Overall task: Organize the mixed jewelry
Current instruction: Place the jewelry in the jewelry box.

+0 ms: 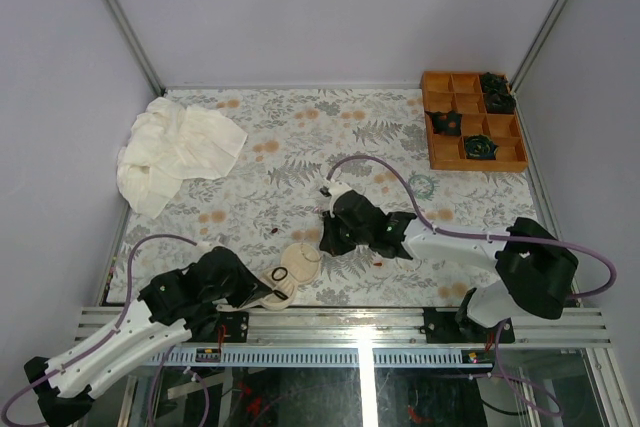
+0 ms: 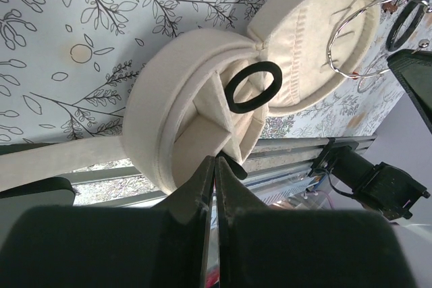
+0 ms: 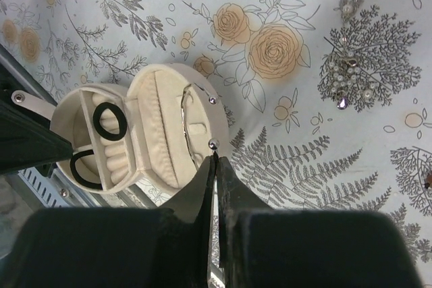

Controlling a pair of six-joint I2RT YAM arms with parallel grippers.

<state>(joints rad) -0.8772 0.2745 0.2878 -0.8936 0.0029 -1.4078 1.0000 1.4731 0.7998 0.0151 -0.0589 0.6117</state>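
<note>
L tool is shut tight w/ nothing in it, tips right by the near rim of the case. R tool is shut too, holding the thin hoop. Its tips are just beside one ball end of the hoop, which is held over the open lid.

The case sits at 6 o'clock on the desk, w/ a ring in its pocket. The bracelet lies at 3 o'clock, well apart from the case. A red bit lies near the case at its 11 o'clock.

The step looks like putting the hoop in the case. To do it well, R tool should open a little & come down over the thin wire, not the ball, which could slip. L tool should hold the case so it can't slide.

R wrist view shows a 2nd ring low in the case & pearl bits on the desk. L wrist view misses those, but shows the first ring standing up in its slot. Only the top view shows the tray at 1 o'clock & the cloth at 10 o'clock.
</note>
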